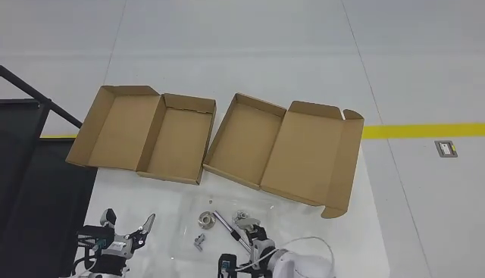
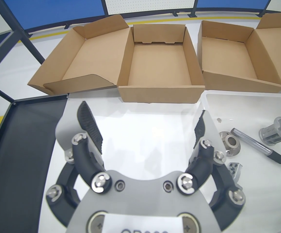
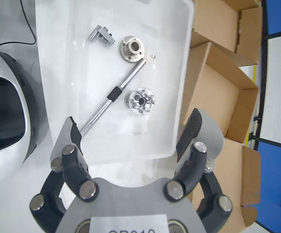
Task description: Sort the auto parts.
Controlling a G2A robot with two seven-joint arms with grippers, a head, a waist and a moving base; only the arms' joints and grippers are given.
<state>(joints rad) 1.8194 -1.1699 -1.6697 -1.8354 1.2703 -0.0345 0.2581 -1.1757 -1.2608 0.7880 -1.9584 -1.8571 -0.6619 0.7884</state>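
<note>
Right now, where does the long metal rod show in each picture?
Top view: rod near the bottom edge, centre.
Left wrist view: rod between flange and ribbed hub.
Right wrist view: rod runs from flange toward the right tool.
Shared landmark: the round flange by the rod's end.

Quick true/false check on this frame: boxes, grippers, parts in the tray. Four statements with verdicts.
1. Both cardboard boxes are empty. True.
2. The left gripper holds the flange. False: it is open and holds nothing; the flange lies in the plastic tray.
3. The rod lies in the plastic tray. True.
4. The right gripper is shut. False: its fingers stand apart, above the plastic tray.
</note>
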